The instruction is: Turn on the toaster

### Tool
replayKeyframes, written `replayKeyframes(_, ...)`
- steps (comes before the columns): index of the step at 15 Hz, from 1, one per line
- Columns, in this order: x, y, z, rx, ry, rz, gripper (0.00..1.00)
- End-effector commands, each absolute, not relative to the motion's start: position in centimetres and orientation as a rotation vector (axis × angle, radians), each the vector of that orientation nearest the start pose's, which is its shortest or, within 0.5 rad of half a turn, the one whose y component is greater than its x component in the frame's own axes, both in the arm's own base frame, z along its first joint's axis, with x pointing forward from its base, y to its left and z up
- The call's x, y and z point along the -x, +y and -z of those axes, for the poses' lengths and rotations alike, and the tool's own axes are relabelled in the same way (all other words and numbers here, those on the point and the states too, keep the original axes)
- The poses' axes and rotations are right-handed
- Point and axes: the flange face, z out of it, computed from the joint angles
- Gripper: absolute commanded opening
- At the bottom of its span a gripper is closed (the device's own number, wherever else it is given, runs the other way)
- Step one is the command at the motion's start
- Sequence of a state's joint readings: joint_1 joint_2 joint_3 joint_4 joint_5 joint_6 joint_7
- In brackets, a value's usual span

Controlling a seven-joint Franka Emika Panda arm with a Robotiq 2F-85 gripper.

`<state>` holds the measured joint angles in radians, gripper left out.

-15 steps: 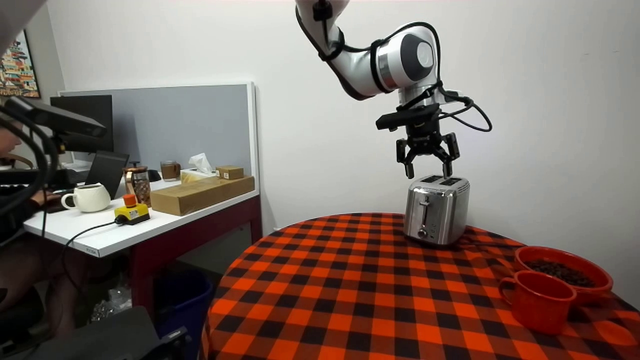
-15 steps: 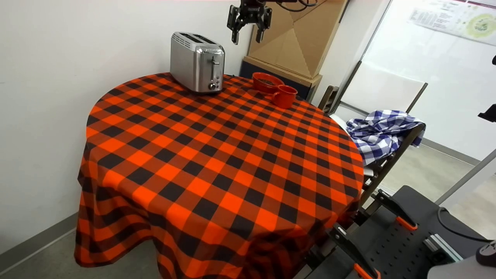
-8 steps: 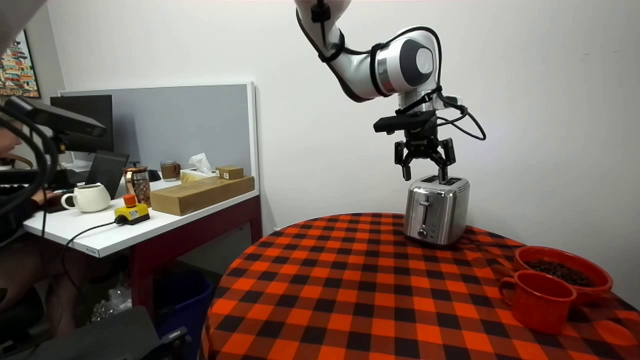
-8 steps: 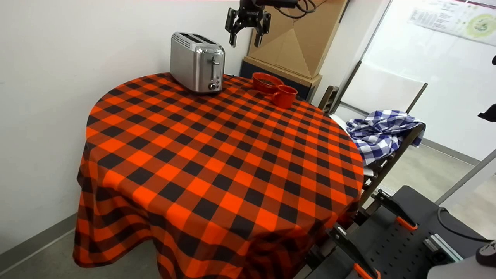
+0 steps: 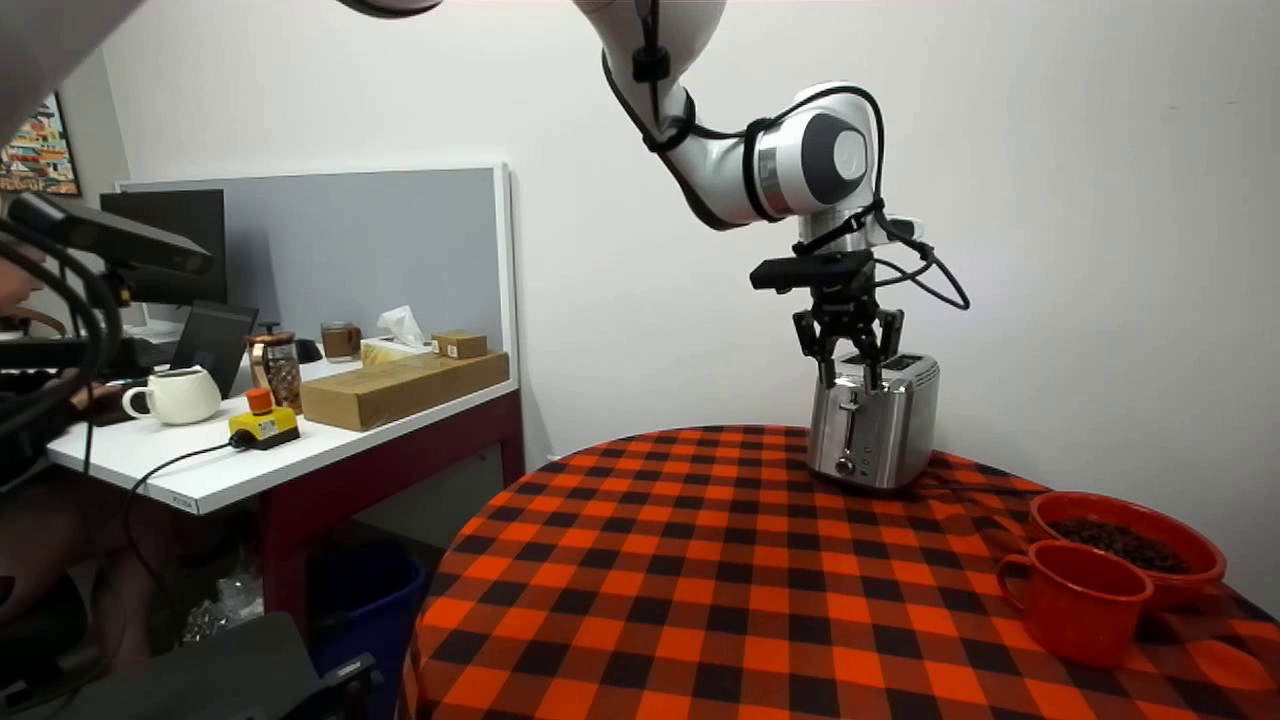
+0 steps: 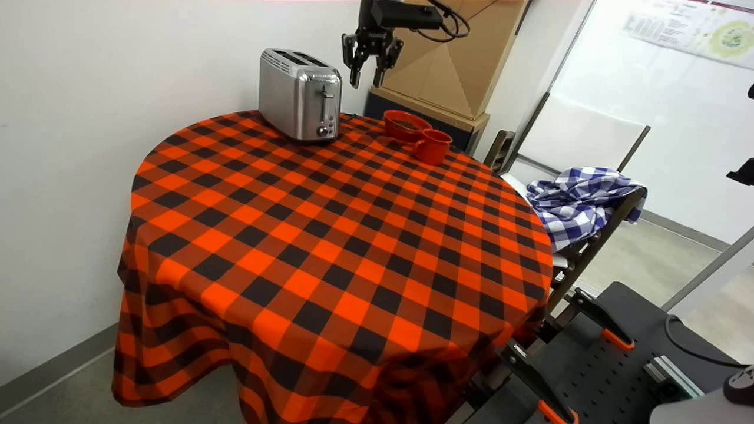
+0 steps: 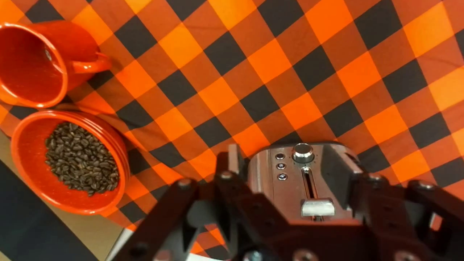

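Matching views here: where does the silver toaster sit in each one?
In an exterior view: the silver toaster, right of center, just below mid-height.
In an exterior view: the silver toaster, upper part, left of center.
In the wrist view: the silver toaster, lower part, right of center, partly covered by the end effector.
Shared landmark: the red mug, visible in all three views.

Not one word or number reads clearly. In the wrist view, two buttons [image 7: 281,166] on the toaster [image 7: 290,195] carry small symbols, one like a snowflake. In an exterior view, the print on a sheet [image 6: 686,35] at far right is too small; in an exterior view, so are the tag [image 5: 184,502] on the white bench [image 5: 260,468] at left and the lettering on the far left poster [image 5: 38,150].
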<state>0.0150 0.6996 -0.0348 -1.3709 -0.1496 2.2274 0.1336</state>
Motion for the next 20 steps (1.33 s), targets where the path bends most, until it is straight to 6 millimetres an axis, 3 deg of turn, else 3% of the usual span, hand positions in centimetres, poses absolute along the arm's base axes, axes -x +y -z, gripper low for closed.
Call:
replayKeyframes(1, -76.5, -1.0, -30.6, 3.269, 0.079, 0.377, 0.28)
replayKeyframes(4, -77.7, -0.4, -30.0, 3.262, 0.038, 0.468, 0.06)
replayKeyframes(7, -78.8, 0.2, -29.8, 3.256, 0.013, 0.526, 0.00)
replayKeyframes(20, -81.6, 1.7, -27.7, 3.224, -0.071, 0.674, 0.03)
